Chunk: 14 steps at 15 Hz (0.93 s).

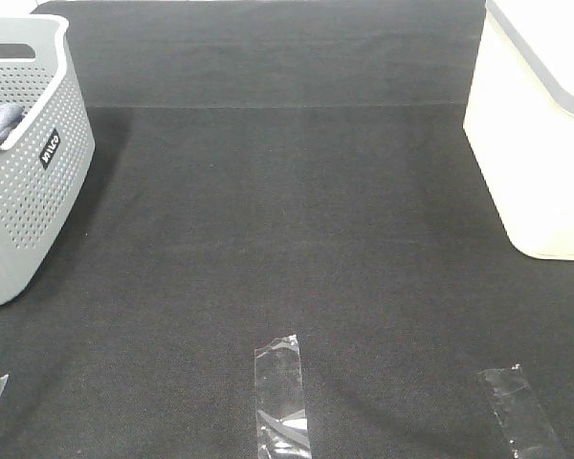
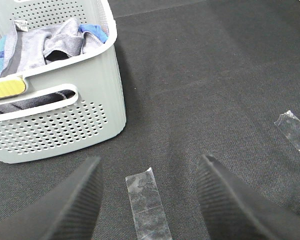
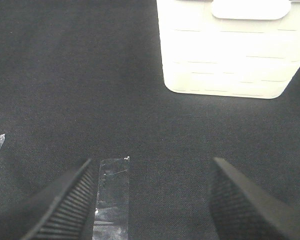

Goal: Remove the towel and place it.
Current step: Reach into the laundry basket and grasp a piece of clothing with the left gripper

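The slate-grey towel (image 2: pixel 45 42) lies crumpled inside the grey perforated basket (image 2: pixel 65 125), beside a bright blue cloth (image 2: pixel 92 31). In the high view the basket (image 1: pixel 29 182) stands at the far left with a bit of grey towel (image 1: pixel 2 122) showing over its rim. My left gripper (image 2: pixel 149 200) is open and empty, high over the black mat, a short way in front of the basket. My right gripper (image 3: pixel 152 200) is open and empty over the mat, in front of the white bin (image 3: pixel 225 50). Neither gripper shows in the high view.
A white bin (image 1: pixel 536 143) stands at the right of the black mat. Clear tape strips (image 1: pixel 282 397) (image 1: pixel 518 406) lie near the front edge; one lies between the left fingers (image 2: pixel 146 202) and one by the right fingers (image 3: pixel 111 197). A yellow item (image 2: pixel 7 89) sits on the basket rim.
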Each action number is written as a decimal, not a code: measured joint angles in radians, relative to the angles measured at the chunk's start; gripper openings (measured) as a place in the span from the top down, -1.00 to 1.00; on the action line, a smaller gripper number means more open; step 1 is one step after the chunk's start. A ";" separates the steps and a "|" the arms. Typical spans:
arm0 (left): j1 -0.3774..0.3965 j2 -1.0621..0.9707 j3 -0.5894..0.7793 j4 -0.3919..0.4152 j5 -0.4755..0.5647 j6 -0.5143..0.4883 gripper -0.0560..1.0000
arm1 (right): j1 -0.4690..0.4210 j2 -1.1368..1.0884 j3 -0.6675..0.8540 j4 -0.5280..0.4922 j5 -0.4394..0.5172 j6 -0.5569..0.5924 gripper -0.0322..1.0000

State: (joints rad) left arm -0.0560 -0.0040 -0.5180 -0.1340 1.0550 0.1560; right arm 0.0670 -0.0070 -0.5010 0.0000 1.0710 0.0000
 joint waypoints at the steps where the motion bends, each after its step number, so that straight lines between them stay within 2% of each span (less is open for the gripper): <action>1: 0.000 0.000 0.000 0.000 0.000 0.000 -0.15 | 0.000 0.000 0.000 0.000 0.000 0.000 -0.27; 14: 0.000 0.000 0.000 -0.006 0.000 0.000 -0.15 | 0.000 0.000 0.000 0.000 0.000 0.000 -0.27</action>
State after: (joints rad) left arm -0.0560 -0.0040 -0.5180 -0.1400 1.0550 0.1560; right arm 0.0670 -0.0070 -0.5010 0.0000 1.0710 0.0000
